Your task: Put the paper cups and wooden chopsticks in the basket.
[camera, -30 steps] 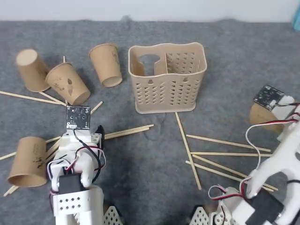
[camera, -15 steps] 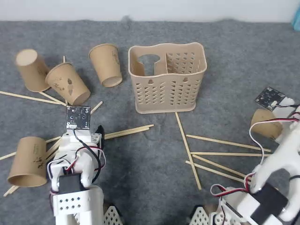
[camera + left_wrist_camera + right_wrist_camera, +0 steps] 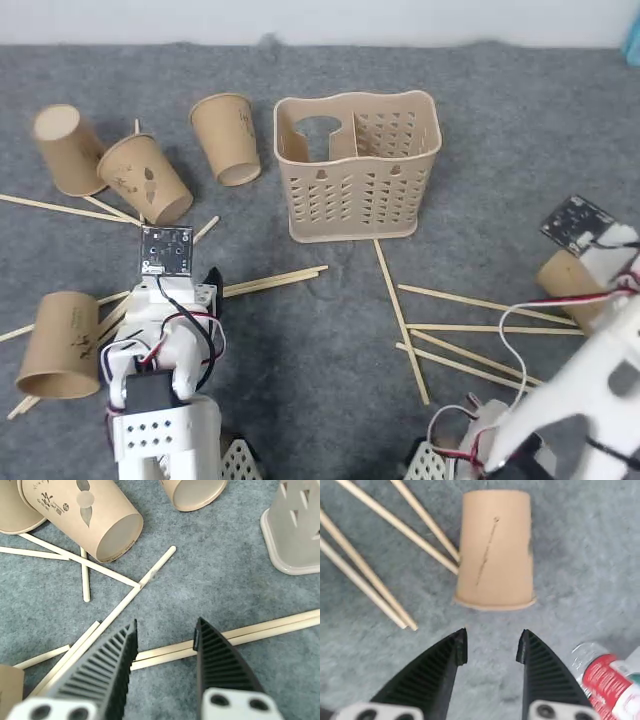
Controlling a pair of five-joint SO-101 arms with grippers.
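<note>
– On the right side of the grey felt-covered desk (image 3: 480, 120), where does the nearest cup sit?

– A tan paper cup (image 3: 495, 550) lies on its side just ahead of the right tool (image 3: 490, 645). Its long axis runs in line with the tool's reach, with the open mouth facing the tool and the closed base pointing away.

– And the tool itself?

– Released. Both black ribbed jaws are spread with bare felt between them, and they stand apart from the cup's rim. I judge that one jaw could slip into the mouth and pinch the wall.

– Which arm is better placed?

– The right one, by far. The left tool (image 3: 165, 630) hangs on the other side of the desk, also spread and holding nothing. It is above a pair of pale wooden chopsticks (image 3: 260, 630).

– Does anything stand in the way?

– Loose chopsticks (image 3: 395, 525) lie beside the cup, and two of their ends touch its wall. A jaw closing on that side could catch them. What looks like a red-labelled bottle (image 3: 605, 680) lies near the other jaw, apart from the cup.

– Where must the cup go?

– Into the beige perforated plastic basket (image 3: 350, 200). It stands upright towards the middle of the desk, well apart from this cup, with more sticks scattered on the felt between them.

– What else is left?

– Four more paper cups (image 3: 145, 178) lie tipped over on the left, near the left arm.
</note>
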